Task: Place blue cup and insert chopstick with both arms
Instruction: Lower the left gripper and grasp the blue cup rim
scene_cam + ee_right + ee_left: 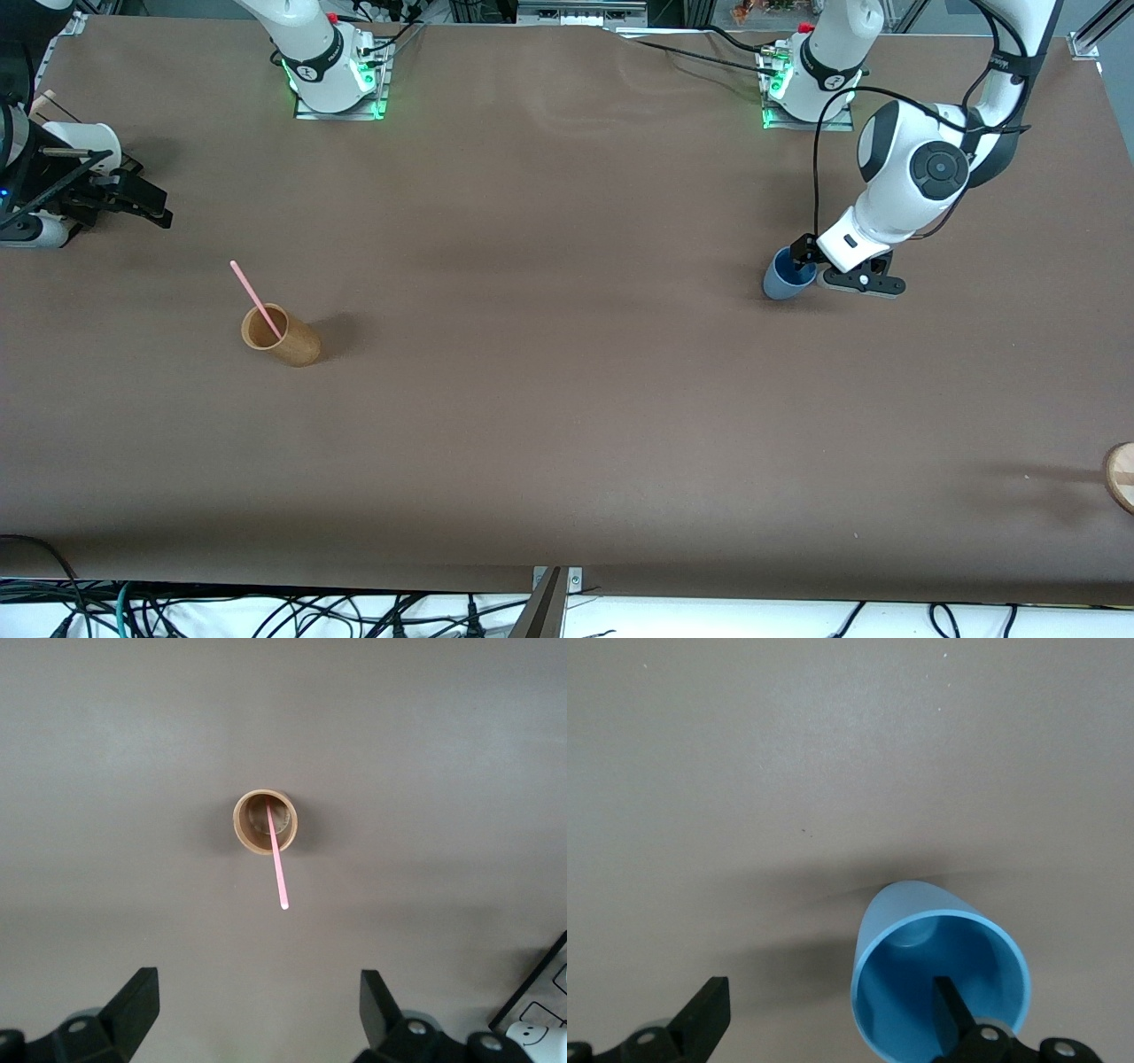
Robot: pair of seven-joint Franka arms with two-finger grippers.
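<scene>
The blue cup (784, 279) stands on the brown table toward the left arm's end; in the left wrist view (908, 983) its mouth faces the camera. My left gripper (819, 270) (828, 992) is open, with one finger inside the cup and the other outside, apart from its wall. The pink chopstick (255, 299) (277, 864) leans in a tan-brown cup (282, 337) (244, 837) toward the right arm's end. My right gripper (146, 197) (256, 983) is open and empty, over the table at the right arm's end, well away from the chopstick.
A white cup (84, 137) with a pale wooden stick (53, 105) stands beside the right gripper at the table's end. A round wooden piece (1121, 474) lies at the table's edge at the left arm's end. A white and black object (540, 1028) shows in the right wrist view.
</scene>
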